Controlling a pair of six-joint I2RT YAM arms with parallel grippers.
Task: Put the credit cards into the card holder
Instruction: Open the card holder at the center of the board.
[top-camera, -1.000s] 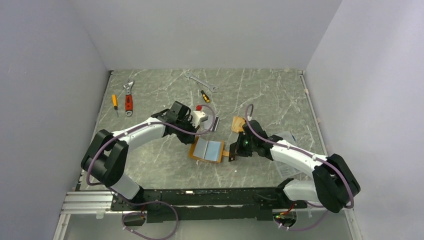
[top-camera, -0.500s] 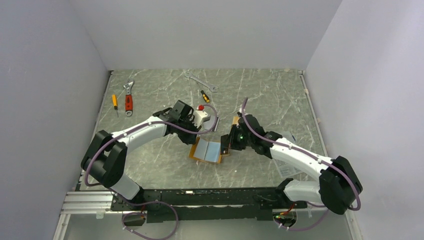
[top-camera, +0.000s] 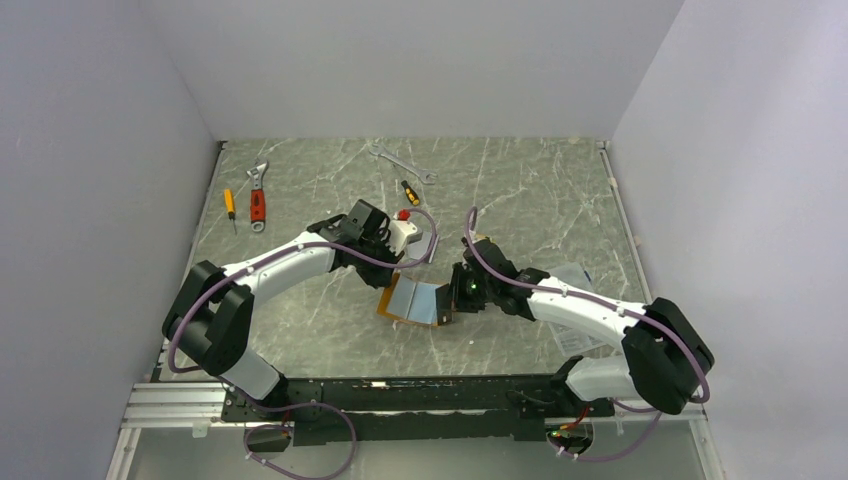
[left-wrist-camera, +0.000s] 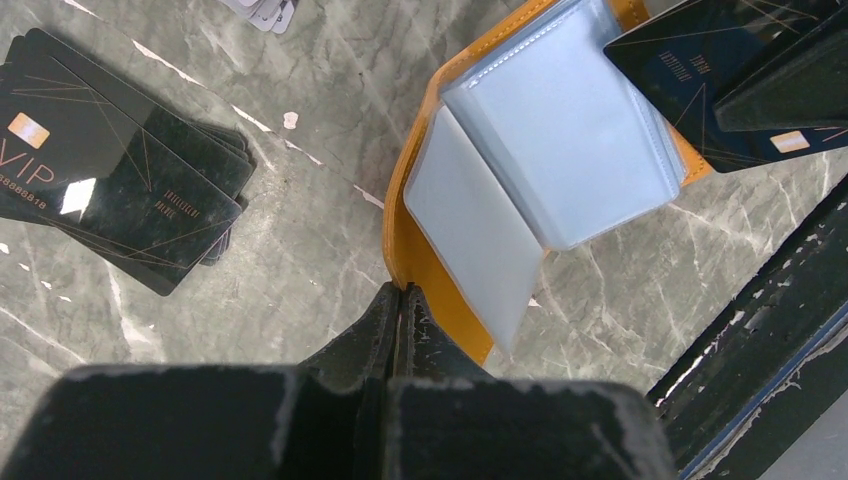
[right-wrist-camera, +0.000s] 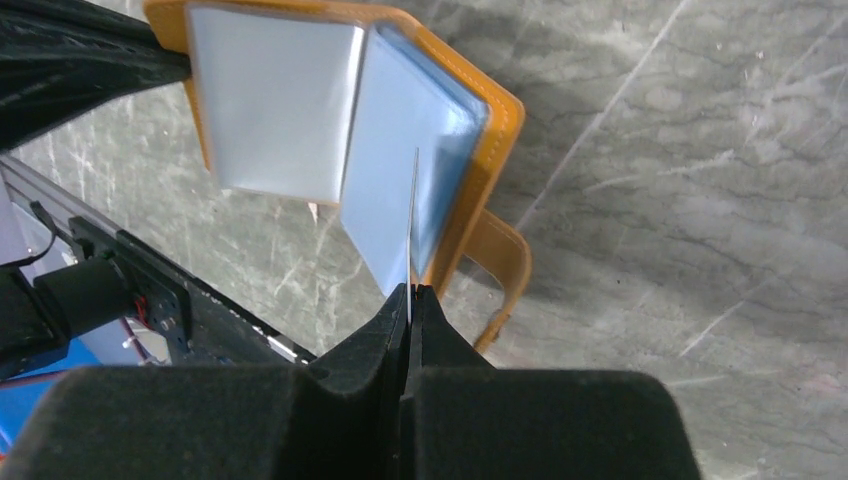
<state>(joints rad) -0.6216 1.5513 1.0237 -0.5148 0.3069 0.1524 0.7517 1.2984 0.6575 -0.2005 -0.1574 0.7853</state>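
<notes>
While the card holder (top-camera: 412, 300) lies spread open on the bench (top-camera: 540, 190) between the two arms, nothing in these views shows a card seated in it yet. Its clear pockets (left-wrist-camera: 560, 130) look pale and blank, though whether one already hides a card I cannot tell. The left claw (left-wrist-camera: 400, 300) is closed on the holder's orange cover at its edge, holding that edge up off the bench so the sleeves fan upward. The right claw (right-wrist-camera: 410, 295) is clamped on a single dark card (left-wrist-camera: 690, 70), held on edge. In the right wrist view the card is only a thin line, with its leading edge over the right-hand sleeve near the cover's stitched rim — close to a pocket mouth, but not visibly inside one. My reading is that the first insertion is just at its start: the card has been picked up and brought to the holder, and the slide into a sleeve remains to be done. Beyond that, a stack of dark cards (left-wrist-camera: 120, 170) sits on the bench just beside the holder on the left claw's side, untouched — so most of the job is ahead, one card at a time.
</notes>
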